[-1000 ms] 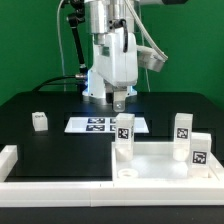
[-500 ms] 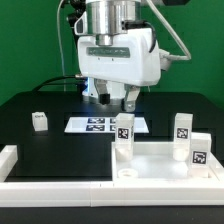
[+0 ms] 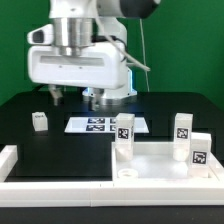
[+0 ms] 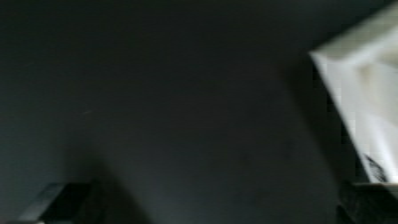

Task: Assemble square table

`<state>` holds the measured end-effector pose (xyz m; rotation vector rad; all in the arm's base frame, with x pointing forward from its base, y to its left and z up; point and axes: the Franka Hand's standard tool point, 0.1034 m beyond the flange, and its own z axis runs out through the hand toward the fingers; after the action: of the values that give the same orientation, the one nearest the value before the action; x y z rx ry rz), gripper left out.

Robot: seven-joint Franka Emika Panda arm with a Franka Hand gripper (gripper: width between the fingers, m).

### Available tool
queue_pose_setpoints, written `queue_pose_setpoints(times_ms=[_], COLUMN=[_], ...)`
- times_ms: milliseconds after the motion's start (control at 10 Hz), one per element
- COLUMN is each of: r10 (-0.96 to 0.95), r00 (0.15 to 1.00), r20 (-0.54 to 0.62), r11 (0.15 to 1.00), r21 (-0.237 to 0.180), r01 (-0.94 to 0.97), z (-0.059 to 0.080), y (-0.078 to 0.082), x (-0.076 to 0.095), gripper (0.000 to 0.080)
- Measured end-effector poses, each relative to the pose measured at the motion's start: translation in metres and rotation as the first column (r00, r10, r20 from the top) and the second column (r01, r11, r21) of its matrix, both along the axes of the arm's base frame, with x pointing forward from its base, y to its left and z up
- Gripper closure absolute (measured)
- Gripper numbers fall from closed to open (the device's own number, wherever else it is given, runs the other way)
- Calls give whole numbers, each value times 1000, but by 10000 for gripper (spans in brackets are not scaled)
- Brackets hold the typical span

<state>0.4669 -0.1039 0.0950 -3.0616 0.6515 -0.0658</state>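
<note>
The white square tabletop [image 3: 160, 168] lies at the exterior view's front right, rim up. Three white tagged legs stand on it: one at its far left corner [image 3: 124, 131] and two at the right [image 3: 183, 127] [image 3: 199, 149]. A fourth leg [image 3: 39, 121] lies alone on the black table at the left. My gripper [image 3: 72, 98] hangs above the table between the loose leg and the marker board, with jaws wide apart and empty. In the wrist view the gripper [image 4: 214, 205] shows only dark fingertips [image 4: 54, 203] at the picture's corners, over bare black table.
The marker board [image 3: 100, 124] lies flat at the table's middle. A long low white border rail [image 3: 50, 186] runs along the front edge with an upturned end at the left. A blurred white edge [image 4: 356, 100] shows in the wrist view; what it is cannot be told.
The arm has swung from above the marker board's right end toward the exterior view's left and nearer the camera. The hand has turned. No part has moved.
</note>
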Motion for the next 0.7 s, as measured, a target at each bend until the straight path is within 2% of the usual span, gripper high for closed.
queue_pose_setpoints(times_ms=[100,600,700], r10=[32,364,398], r00=[999,931,917], r20=[6,-8,-40], r11=[999,931,917], r21=[-8,-30,-16], r01=[-32,-364,-399], z=[1,0,-5], y=[-6,-10,-15], x=[0,-1,-11], gripper=[150,150,150])
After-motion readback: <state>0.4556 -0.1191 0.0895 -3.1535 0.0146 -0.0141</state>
